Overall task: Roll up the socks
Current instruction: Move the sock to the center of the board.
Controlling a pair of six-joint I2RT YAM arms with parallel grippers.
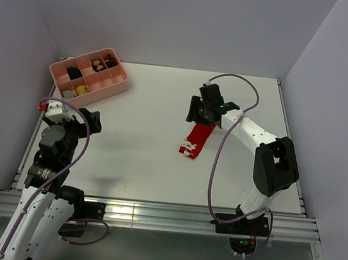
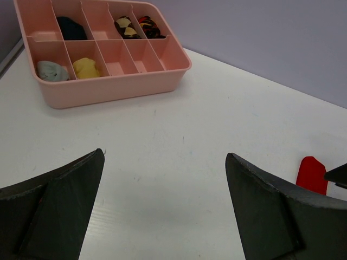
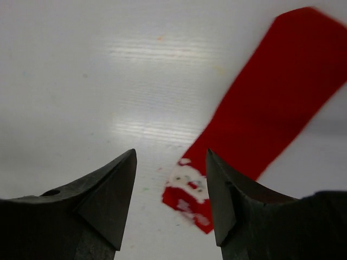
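The socks (image 1: 197, 139) vanish at their 12 o'clock end beneath the right gripper (image 1: 206, 120); the right wrist view cuts them off, blurred, at 2 o'clock.

White table (image 1: 149, 124) bears red socks (image 1: 197, 139), pink tray (image 1: 105, 95).

I see socks (image 1: 196, 141) bright red, white marks at one end | tray (image 1: 112, 91) pink | table (image 1: 139, 157) white | black bundle (image 2: 70, 28), yellow bundle (image 2: 87, 67), grey bundle (image 2: 52, 71)
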